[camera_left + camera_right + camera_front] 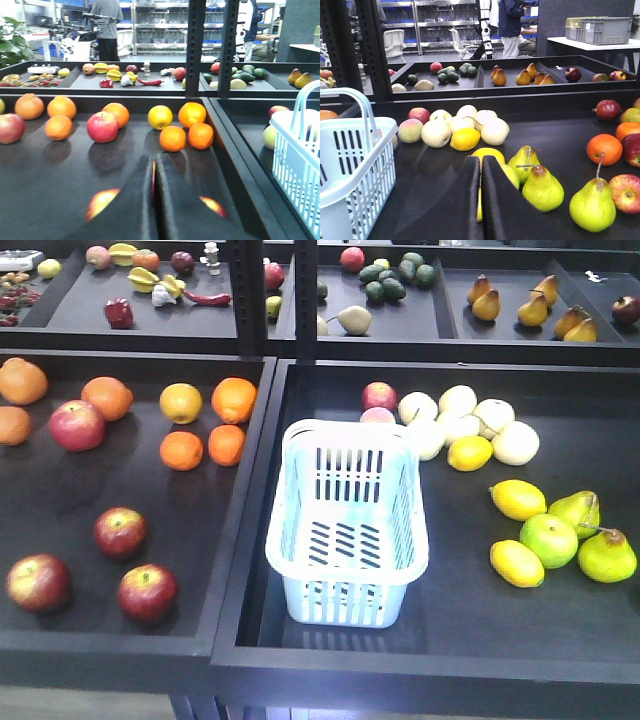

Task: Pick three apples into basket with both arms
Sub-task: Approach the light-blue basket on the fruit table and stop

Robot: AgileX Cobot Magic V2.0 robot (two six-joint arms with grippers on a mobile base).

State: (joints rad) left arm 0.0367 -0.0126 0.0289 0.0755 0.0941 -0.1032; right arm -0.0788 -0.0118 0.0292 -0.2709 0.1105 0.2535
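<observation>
Maroon skin is showing on three apples (120, 532) sitting in the left tray (60, 490), grouped toward its front edge and well apart from the basket. A pinker apple (77, 425) and the oranges (181, 450) are resting behind them; not task items.

In the left wrist view the left gripper (154, 167) is hovering low over that tray w/ its fingers pressed together. Only a thin slit is showing btwn them and nothing is clamped. Two reddish fruits, prob. two of those apples, are peeking out from behind the fingers, one on each side. So the gripper is looking lined up btwn them, not on either.

Moving right, the basket (345, 578) is standing upright at the left side of the next tray (460, 580). Its slotted bottom is showing bare, so it's empty as far as the front view tells.

Further right, the right gripper (481, 167) is hanging over that tray, fingers likewise squeezed together and gripping nothing. A lemon (490, 151) is lying just behind it and pears (542, 187) are sitting beside it.

Progress, judging from this: 0 of 3 apples are in. Every pick and drop is remaining. Both pincers are needing to spread before any grab, and the left one is sitting nearest the fruit.
</observation>
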